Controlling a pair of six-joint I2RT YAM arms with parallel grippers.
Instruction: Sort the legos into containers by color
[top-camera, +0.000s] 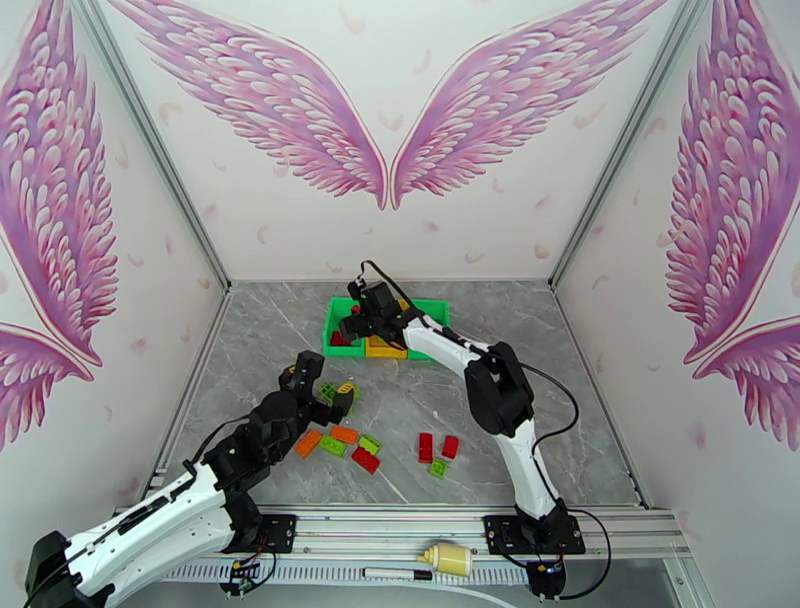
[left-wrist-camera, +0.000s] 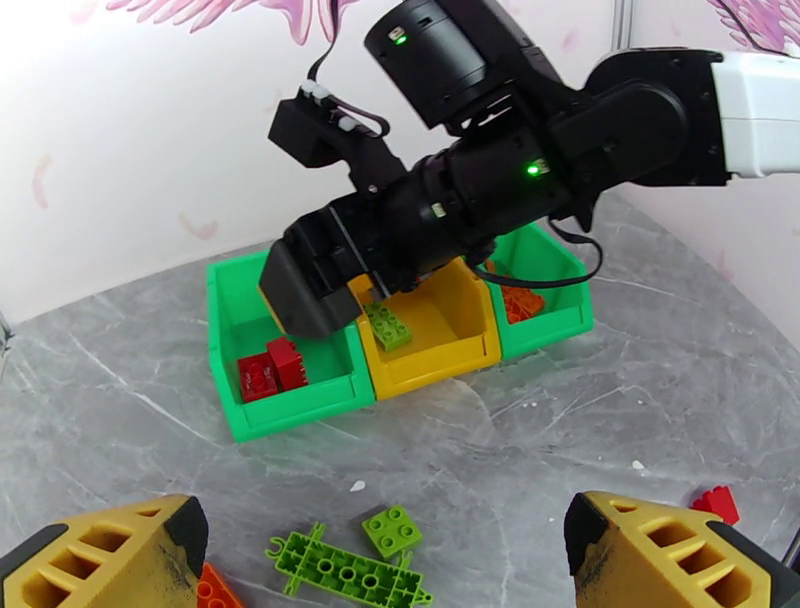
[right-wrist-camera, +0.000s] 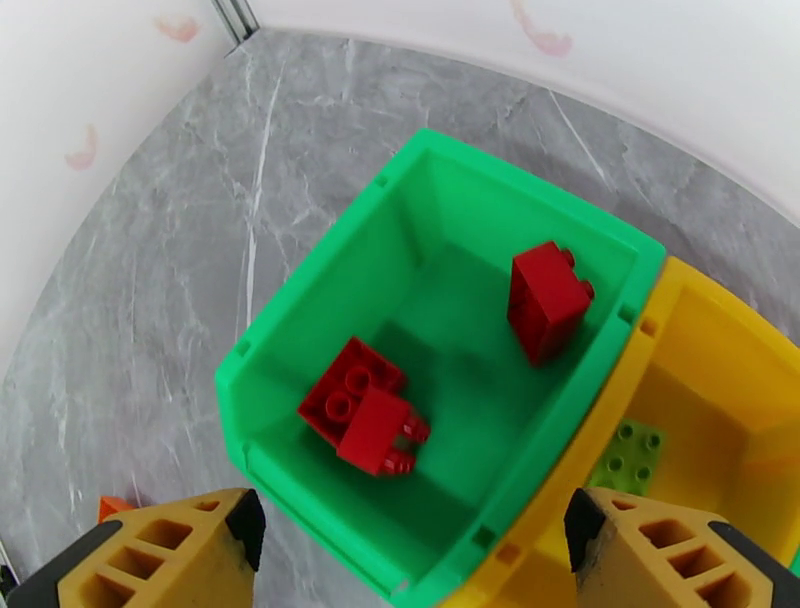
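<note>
Red bricks in left green bin, lime brick in yellow bin. Left gripper and right gripper wide open, empty. Marble table, winged walls.

From above, the right arm hides most of the yellow bin. At the left wrist, an orange lego is cut by the bottom edge.

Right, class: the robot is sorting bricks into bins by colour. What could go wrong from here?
The right arm hangs over the yellow bin, so the left tool, bringing lime pieces there, might hit it.
The lime plate and small lime brick lie close together under the open left tool; a grab might nudge one away.
The left green bin touches the yellow one, so a brick dropped near their shared wall could land wrongly.
</note>
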